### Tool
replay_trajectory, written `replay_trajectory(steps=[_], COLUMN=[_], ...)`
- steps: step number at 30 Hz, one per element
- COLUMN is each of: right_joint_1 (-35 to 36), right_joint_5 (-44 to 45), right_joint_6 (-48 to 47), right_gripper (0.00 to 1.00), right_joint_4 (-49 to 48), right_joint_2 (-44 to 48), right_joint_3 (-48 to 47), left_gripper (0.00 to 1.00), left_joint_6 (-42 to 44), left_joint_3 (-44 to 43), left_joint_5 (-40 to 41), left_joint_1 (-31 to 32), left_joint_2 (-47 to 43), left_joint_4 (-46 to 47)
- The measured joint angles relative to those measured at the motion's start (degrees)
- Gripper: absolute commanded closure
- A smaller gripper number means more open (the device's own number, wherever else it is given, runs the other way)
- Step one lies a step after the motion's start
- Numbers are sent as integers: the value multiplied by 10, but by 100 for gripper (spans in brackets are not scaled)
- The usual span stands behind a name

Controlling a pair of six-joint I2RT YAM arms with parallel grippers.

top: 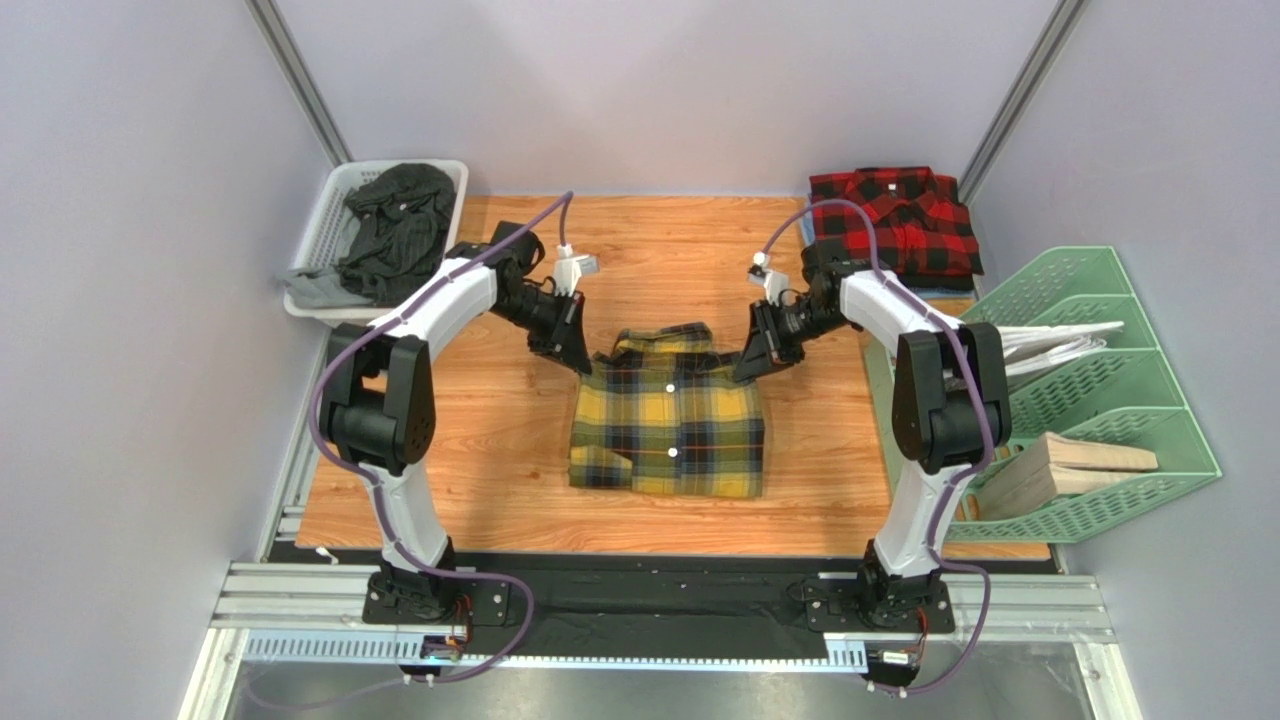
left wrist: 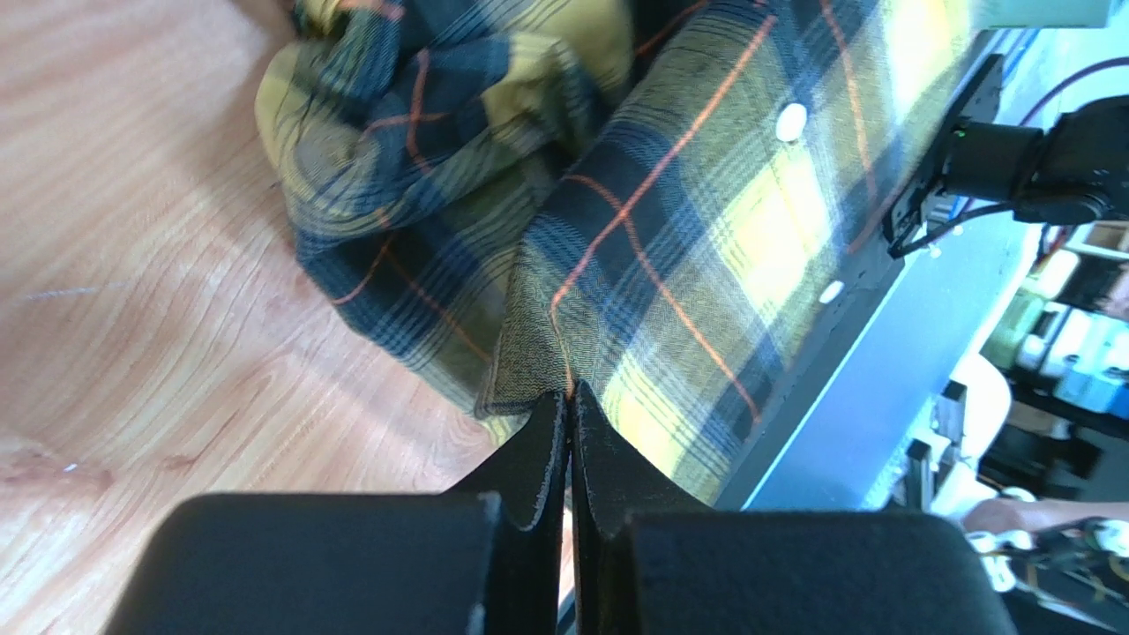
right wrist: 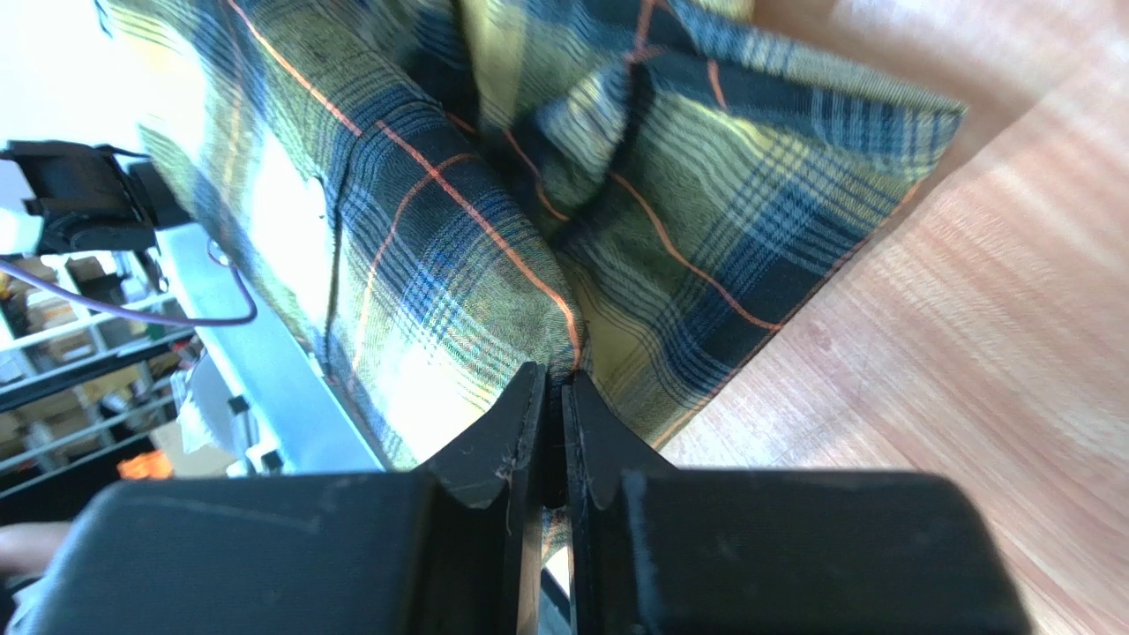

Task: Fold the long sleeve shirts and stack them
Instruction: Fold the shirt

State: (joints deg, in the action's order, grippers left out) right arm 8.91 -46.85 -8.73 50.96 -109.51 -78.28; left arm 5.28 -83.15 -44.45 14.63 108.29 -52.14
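Observation:
The yellow plaid shirt [top: 670, 420] lies folded into a compact rectangle at the middle of the wooden table, buttons up. My left gripper [top: 583, 354] is shut on the fabric at its far left corner; the left wrist view shows the jaws [left wrist: 570, 397] pinching a fold of the yellow shirt [left wrist: 689, 225]. My right gripper [top: 747, 362] is shut on the far right corner; the right wrist view shows the jaws [right wrist: 557, 381] clamped on the yellow shirt [right wrist: 437, 238]. The red plaid shirt [top: 896, 219] lies folded at the far right corner of the table.
A white basket [top: 322, 225] with dark grey clothes [top: 394, 222] stands at the far left. A green file rack [top: 1109, 398] holding papers and a wooden block stands at the right edge. The metal rail runs along the near edge.

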Motion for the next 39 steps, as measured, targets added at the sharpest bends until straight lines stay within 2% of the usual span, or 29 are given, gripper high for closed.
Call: replay_trajectory(steps=[7, 14, 17, 22, 28, 30, 31, 32, 34, 36, 38, 39], right_joint_1=[-11, -15, -14, -4, 24, 33, 36, 39, 45, 47, 43, 39], right_joint_5=[-7, -6, 5, 33, 41, 33, 31, 30, 28, 26, 21, 16], right_joint_6=[20, 53, 71, 80, 74, 74, 74, 74, 70, 59, 41, 27], right_gripper=[87, 71, 70, 71, 69, 64, 57, 52, 39, 31, 29, 29], right_joint_4=[-44, -117, -151, -162, -166, -168, -168, -165, -143, -110, -67, -34], right_joint_2=[6, -26, -45, -86, -89, -67, -54, -38, -7, 14, 31, 36], right_joint_3=[-8, -35, -35, -35, 9, 47, 65, 86, 115, 118, 101, 75], left_gripper=[100, 97, 94, 97, 98, 93, 90, 79, 67, 45, 27, 26], left_joint_6=[11, 15, 12, 10, 29, 40, 43, 50, 67, 91, 130, 155], left_joint_3=[-15, -60, -84, -127, -95, -50, -31, -9, 26, 40, 33, 19], left_joint_5=[2, 36, 55, 81, 90, 89, 87, 83, 72, 56, 33, 19], left_joint_1=[0, -11, -17, -19, -11, -9, -9, -8, -8, -9, -10, -12], left_joint_2=[-4, 49, 89, 158, 158, 139, 128, 115, 85, 53, 17, 0], left_joint_4=[19, 51, 51, 29, 7, 4, 2, -3, -12, -24, -34, -45])
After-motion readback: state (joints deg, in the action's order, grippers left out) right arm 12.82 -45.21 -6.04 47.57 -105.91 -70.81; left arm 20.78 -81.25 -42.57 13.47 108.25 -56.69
